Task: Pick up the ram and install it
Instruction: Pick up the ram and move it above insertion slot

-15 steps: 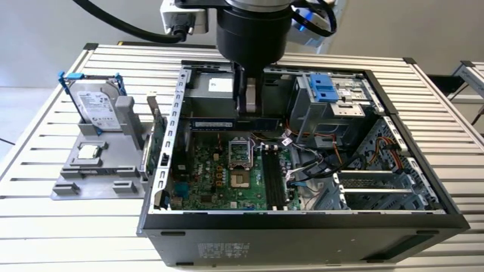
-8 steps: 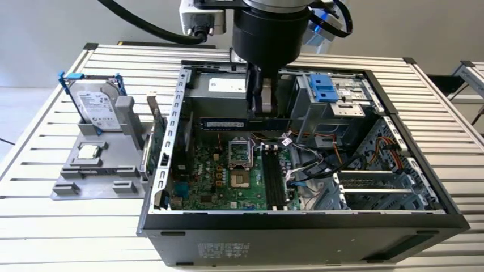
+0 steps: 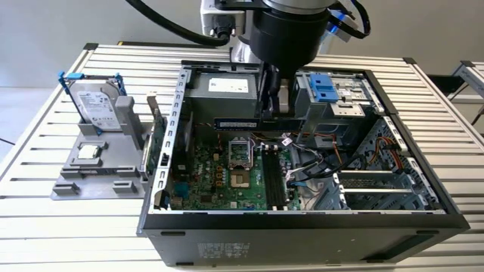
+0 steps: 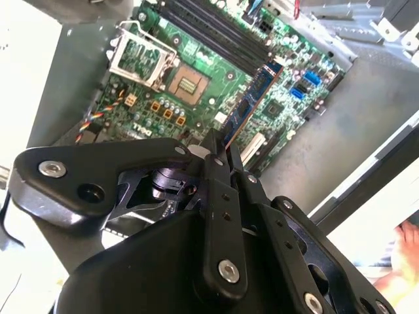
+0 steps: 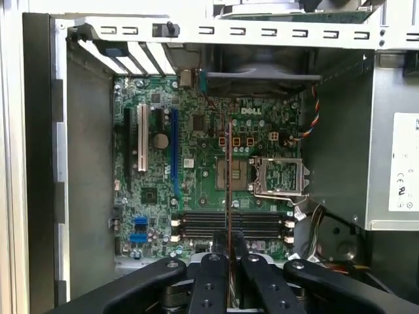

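The ram (image 3: 236, 123) is a thin dark blue stick that hangs level above the motherboard (image 3: 212, 175) inside the open computer case (image 3: 302, 220). My gripper (image 3: 274, 120) is shut on the middle of the stick. The rest of the stick juts toward the exterior view's left and right. In the first wrist view the ram (image 5: 228, 176) is seen edge-on, running out from my gripper (image 5: 228, 254) across the black memory slots (image 5: 229, 224). In the second wrist view the ram (image 4: 252, 98) sticks out from between the fingertips (image 4: 211, 145) over the board. The memory slots (image 3: 274, 177) lie below and hold no stick.
A grey fixture (image 3: 76, 184) at the exterior view's left carries a silver hard drive (image 3: 98, 107) in a blue-handled frame and a small chip (image 3: 89, 151). A green expansion card (image 3: 158, 144) stands by the case wall. Cables (image 3: 318, 156) and the power supply (image 3: 226, 85) crowd the case.
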Controlling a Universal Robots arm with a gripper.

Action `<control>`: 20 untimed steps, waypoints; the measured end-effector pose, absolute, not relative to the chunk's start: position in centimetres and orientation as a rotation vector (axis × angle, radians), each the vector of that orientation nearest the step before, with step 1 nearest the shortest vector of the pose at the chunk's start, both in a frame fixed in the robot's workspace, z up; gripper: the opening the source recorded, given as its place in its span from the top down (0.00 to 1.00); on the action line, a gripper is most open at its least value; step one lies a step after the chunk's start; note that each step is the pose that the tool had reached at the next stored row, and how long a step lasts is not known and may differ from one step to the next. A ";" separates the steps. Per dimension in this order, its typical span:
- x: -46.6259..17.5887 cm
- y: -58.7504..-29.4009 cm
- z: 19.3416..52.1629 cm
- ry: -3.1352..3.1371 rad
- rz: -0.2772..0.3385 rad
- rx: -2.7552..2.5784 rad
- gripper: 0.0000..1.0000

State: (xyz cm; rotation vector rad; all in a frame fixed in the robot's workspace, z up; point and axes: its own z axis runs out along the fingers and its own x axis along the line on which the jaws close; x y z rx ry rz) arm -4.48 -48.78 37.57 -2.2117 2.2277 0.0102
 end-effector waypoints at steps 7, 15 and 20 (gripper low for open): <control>-2.6 -48.8 37.6 2.230 0.010 -2.209 1.00; -0.5 -48.8 37.6 2.232 0.010 -2.207 1.00; 0.7 -48.9 37.6 2.233 0.010 -2.207 1.00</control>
